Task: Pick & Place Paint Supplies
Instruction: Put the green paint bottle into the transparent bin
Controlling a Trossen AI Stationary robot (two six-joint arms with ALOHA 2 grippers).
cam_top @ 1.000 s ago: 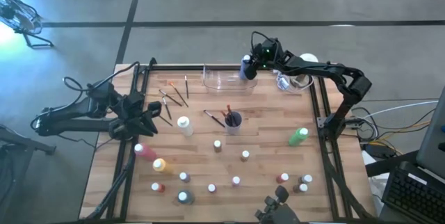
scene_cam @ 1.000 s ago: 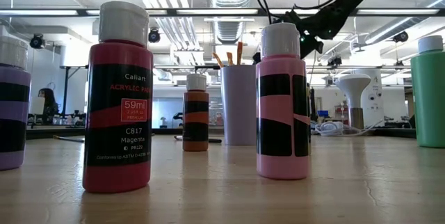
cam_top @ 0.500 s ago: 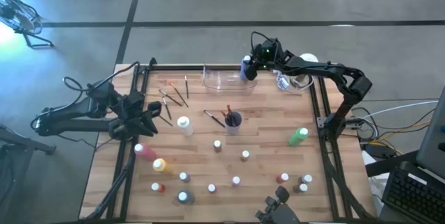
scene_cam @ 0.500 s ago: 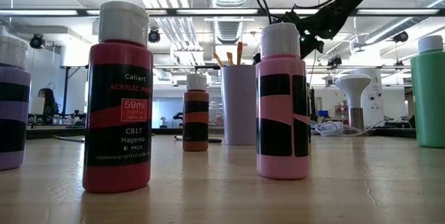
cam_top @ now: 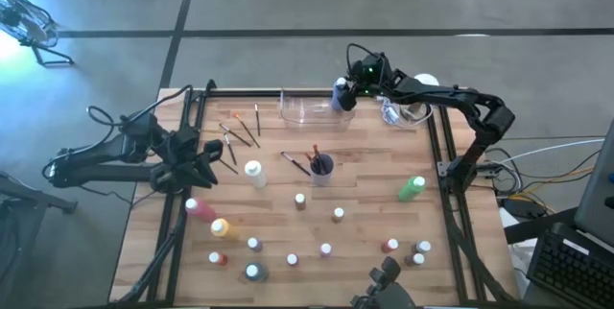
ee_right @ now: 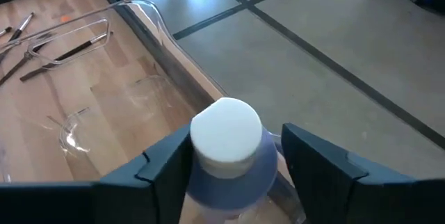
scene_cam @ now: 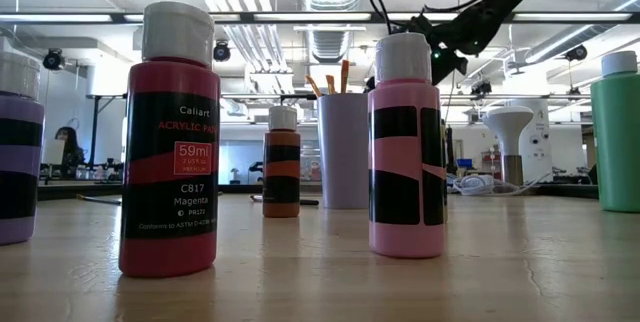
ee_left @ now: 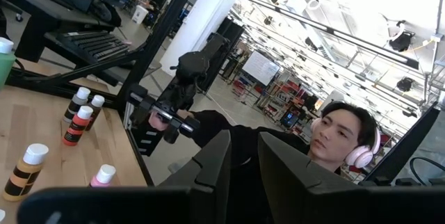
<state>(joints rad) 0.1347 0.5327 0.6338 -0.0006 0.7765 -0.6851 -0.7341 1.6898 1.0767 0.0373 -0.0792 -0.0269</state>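
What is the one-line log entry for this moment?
right gripper: around purple bottle, at clear bin | left gripper: idle, table's left side

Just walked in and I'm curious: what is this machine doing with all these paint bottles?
The right gripper is over a clear plastic bin at the table's far edge, a purple bottle with a white cap between its fingers. The left gripper waits over the table's left side. Many bottles and some brushes are out on the table.

The right gripper (ee_right: 233,161) now stands wider around the purple bottle (ee_right: 226,161) than a second ago, its fingers (ee_right: 316,165) spread off the bottle's sides. It hangs over the clear tray (cam_top: 309,107).
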